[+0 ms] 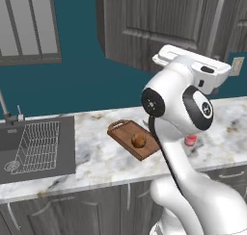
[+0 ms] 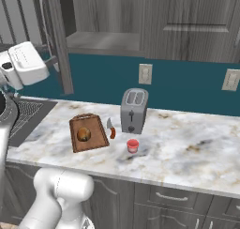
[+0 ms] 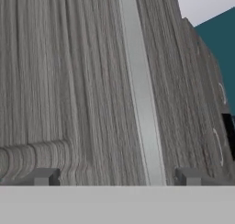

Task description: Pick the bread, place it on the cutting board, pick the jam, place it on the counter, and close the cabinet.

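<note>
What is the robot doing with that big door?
The robot has its end effector right up against the open door of the cabinet, close to its silver handle, so it looks ready to push the door shut. The bread already sits on the cutting board. The jam stands on the counter in front of the toaster. Closing the cabinet looks like the only job left.

bread point(image 2: 84, 134): 1 | cutting board point(image 2: 96, 140): 1 | jam point(image 2: 133, 145): 1 | toaster point(image 2: 134, 110): 1 | wall outlets point(image 2: 145, 73): 2 | dish rack point(image 1: 38, 145): 1
</note>
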You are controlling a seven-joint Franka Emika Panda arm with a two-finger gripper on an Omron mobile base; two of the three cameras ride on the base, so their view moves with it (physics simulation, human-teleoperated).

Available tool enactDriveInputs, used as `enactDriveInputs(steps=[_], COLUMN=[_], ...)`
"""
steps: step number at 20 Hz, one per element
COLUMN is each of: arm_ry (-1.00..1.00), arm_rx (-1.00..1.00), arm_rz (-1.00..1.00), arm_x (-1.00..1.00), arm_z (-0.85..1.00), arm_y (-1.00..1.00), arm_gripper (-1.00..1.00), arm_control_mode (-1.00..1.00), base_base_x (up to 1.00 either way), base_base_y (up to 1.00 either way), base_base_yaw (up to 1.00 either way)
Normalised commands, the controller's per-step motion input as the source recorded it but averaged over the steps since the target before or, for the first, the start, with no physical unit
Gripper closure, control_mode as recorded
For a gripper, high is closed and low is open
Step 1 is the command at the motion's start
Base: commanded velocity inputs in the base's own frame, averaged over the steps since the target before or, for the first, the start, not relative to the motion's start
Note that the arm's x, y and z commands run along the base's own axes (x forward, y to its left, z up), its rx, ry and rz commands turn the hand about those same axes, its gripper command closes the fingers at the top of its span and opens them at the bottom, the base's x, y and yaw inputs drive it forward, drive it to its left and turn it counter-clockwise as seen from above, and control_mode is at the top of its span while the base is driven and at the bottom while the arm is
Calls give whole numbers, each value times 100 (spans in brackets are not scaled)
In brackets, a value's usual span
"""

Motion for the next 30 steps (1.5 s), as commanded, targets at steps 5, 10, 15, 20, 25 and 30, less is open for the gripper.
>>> enactDriveInputs(steps=[5, 10, 15, 20, 25, 30], arm_ry=[1, 0, 0, 0, 0, 0], arm_rx=[1, 0, 1, 1, 1, 4], arm_rz=[7, 5, 1, 0, 0, 1], arm_x=[42, 39, 37, 40, 46, 56], arm_z=[0, 0, 0, 0, 0, 0], arm_y=[-34, -34, -49, -52, -50, -62], arm_gripper=[-100, -100, -100, -100, -100, -100], arm_control_mode=[-100, -100, -100, -100, -100, -100], base_base_x=[0, 0, 0, 0, 0, 0], base_base_y=[0, 0, 0, 0, 0, 0], base_base_yaw=[0, 0, 0, 0, 0, 0])
